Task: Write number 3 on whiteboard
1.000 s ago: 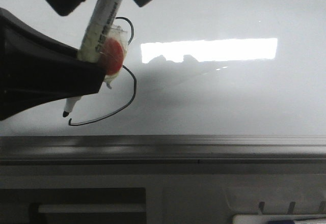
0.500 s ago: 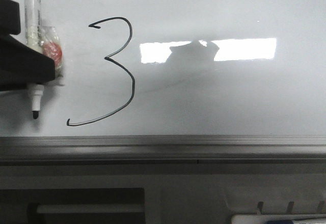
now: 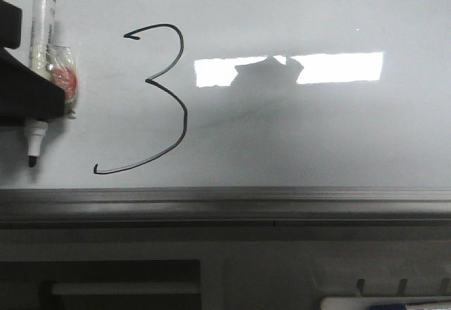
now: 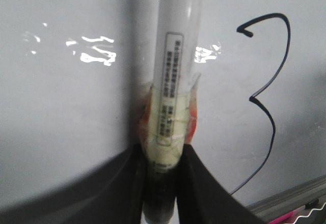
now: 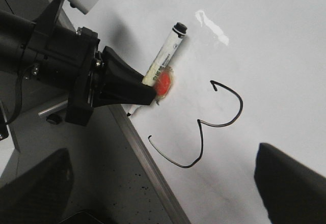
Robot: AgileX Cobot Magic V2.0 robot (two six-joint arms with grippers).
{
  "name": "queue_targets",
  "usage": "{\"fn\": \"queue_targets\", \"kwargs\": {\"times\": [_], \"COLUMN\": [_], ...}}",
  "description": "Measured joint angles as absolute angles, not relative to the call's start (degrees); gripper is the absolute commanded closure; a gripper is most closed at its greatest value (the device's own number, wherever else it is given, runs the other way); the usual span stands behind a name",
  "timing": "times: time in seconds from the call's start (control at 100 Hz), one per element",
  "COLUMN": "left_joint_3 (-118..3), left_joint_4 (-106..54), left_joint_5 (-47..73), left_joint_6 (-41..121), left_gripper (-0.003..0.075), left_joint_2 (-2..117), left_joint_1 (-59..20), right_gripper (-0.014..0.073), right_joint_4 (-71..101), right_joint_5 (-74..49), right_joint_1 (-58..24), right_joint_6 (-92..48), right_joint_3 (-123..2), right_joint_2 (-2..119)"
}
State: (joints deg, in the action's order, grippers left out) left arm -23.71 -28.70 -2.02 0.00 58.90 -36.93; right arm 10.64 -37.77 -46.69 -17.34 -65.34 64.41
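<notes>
1. We see the number 3 [image 3: 156, 98] drawn complete in thin black line on the whiteboard [image 3: 317, 134], left of the bright rectangular light reflection [image 3: 289, 69] and just above the board's grey metal edge strip [image 3: 225, 204].
2. The left gripper [image 3: 32, 88] is at the far left of the front view, mostly cut off by the frame edge; its black fingers [image 5: 122, 84] are clamped on a white marker [image 3: 40, 49], well left of the 3.
3. The marker stands nearly upright in the front view, black tip [image 3: 32, 160] down. We cannot tell for sure whether the tip touches the board or sits just off it.
4. A wad of clear tape with a red-orange patch [image 3: 65, 79] wraps the marker at the grip. What the red thing is, we can't make out.
5. In the left wrist view the marker's barrel [image 4: 175, 81] fills the middle and the printed label is too blurred to read; the tip end is hidden down between the fingers. The lower sweep of the 3 [image 4: 265, 107] is partly cut off behind the finger there.
6. The right gripper [image 5: 168, 188] shows only as two dark blurred fingers [image 5: 290, 183] at the bottom corners of its own view, wide apart with nothing between them, over the board near the 3 [image 5: 204, 127].
7. Dark shapes break the reflection; too vague to identify.
8. The bottom of the front view shows grey table-front structure [image 3: 225, 268], dim, with cut-off objects at the lower right that we can't identify.
</notes>
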Motion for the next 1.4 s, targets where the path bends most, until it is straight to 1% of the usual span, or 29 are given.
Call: {"fn": "queue_targets", "kwargs": {"times": [0.07,0.11,0.12,0.14,0.19,0.24,0.26,0.31,0.62,0.7,0.76,0.78,0.79,0.8,0.81,0.83,0.84,0.85,0.86,0.87,0.88,0.9,0.91,0.92,0.99,1.11,1.21,1.4], "left_joint_3": [-23.7,-23.7,-23.7,-23.7,-23.7,-23.7,-23.7,-23.7,-23.8,-23.8,-23.8,-23.8,-23.8,-23.8,-23.8,-23.8,-23.8,-23.8,-23.8,-23.8,-23.8,-23.8,-23.8,-23.7,-23.4,-22.5,-21.3,-17.6], "left_joint_4": [-27.6,-26.6,-26.2,-25.8,-25.1,-24.6,-24.5,-24.3,-24.1,-24.1,-23.7,-23.3,-23.1,-22.8,-22.5,-21.8,-21.2,-20.9,-20.6,-19.9,-19.6,-18.7,-18.1,-17.8,-15.6,-12.9,-10.2,-3.1], "left_joint_5": [-2.1,-2.2,-2.4,-2.5,-3.1,-3.5,-3.7,-4.1,-3.3,-2.0,-1.5,-1.3,-1.2,-1.0,-1.0,-0.6,-0.5,0.0,0.0,0.0,0.0,0.4,0.5,0.6,1.3,2.1,2.2,2.2], "left_joint_6": [0.0,0.0,0.0,0.0,0.0,0.0,0.0,0.0,0.0,0.0,0.0,0.0,0.0,0.0,0.0,0.0,0.0,0.0,0.0,0.0,0.0,0.0,0.0,0.0,0.0,0.0,0.0,0.0], "left_gripper": [0.0662,0.0587,0.0558,0.0528,0.0404,0.0324,0.0303,0.0285,0.0294,0.0295,0.0321,0.0341,0.0349,0.0367,0.0377,0.0412,0.0424,0.0451,0.0465,0.0493,0.0508,0.0553,0.0568,0.0599,0.0744,0.0741,0.0741,0.0741], "left_joint_2": [58.9,58.9,58.9,58.9,58.9,58.9,58.9,58.7,56.2,54.0,51.3,50.4,50.0,49.3,49.0,48.0,47.6,46.9,46.6,45.9,45.6,44.6,44.2,43.6,40.2,34.2,29.2,20.9], "left_joint_1": [-36.9,-36.9,-36.9,-36.8,-36.8,-36.8,-36.8,-36.8,-36.8,-36.4,-36.3,-36.3,-36.3,-36.3,-36.3,-36.3,-36.3,-36.3,-36.3,-36.3,-36.3,-36.3,-36.3,-36.3,-36.3,-36.3,-36.3,-36.3], "right_gripper": [-0.0055,-0.0055,-0.0055,-0.0055,-0.0055,-0.0055,-0.0055,-0.0055,-0.0054,-0.0007,0.0102,0.0155,0.0195,0.0218,0.0264,0.0314,0.0366,0.0393,0.0447,0.0475,0.053,0.0584,0.0636,0.0662,0.0638,0.0635,0.0635,0.0635], "right_joint_4": [10.6,10.6,10.6,10.6,10.6,10.6,10.6,10.6,10.6,10.6,10.6,10.6,10.6,10.6,10.6,10.6,10.6,10.6,10.6,10.6,10.6,10.6,10.5,10.5,10.2,9.3,7.8,4.2], "right_joint_5": [-37.8,-37.8,-37.8,-37.8,-37.8,-37.8,-37.8,-37.8,-37.8,-38.5,-38.8,-39.1,-39.2,-39.3,-39.5,-39.5,-39.8,-39.8,-39.9,-39.9,-40.1,-40.2,-40.4,-40.4,-40.5,-38.8,-33.6,-23.6], "right_joint_1": [-46.7,-46.7,-46.7,-46.7,-46.7,-46.7,-46.7,-46.7,-46.7,-46.7,-46.7,-46.7,-46.7,-46.7,-46.7,-46.7,-46.7,-46.7,-46.7,-46.7,-46.7,-46.7,-46.7,-46.7,-46.7,-46.7,-46.7,-46.7], "right_joint_6": [-17.3,-17.3,-17.3,-17.3,-17.3,-17.3,-17.3,-17.3,-17.3,-17.2,-17.1,-17.0,-17.0,-17.0,-16.9,-16.8,-16.8,-16.8,-16.8,-16.8,-16.8,-16.7,-16.7,-16.7,-16.7,-16.6,-16.6,-16.6], "right_joint_3": [-65.3,-65.3,-65.3,-65.3,-65.3,-65.3,-65.3,-65.3,-65.3,-65.3,-65.3,-65.3,-65.3,-65.3,-65.3,-65.3,-65.3,-65.3,-65.3,-65.3,-65.3,-65.3,-65.3,-65.3,-65.0,-62.0,-57.5,-43.8], "right_joint_2": [64.4,64.4,64.4,64.4,64.4,64.4,64.4,64.4,64.4,64.4,64.4,64.4,64.4,64.4,64.4,64.4,64.4,64.4,64.4,64.3,64.3,64.2,64.2,64.1,63.2,59.4,54.0,37.6]}}
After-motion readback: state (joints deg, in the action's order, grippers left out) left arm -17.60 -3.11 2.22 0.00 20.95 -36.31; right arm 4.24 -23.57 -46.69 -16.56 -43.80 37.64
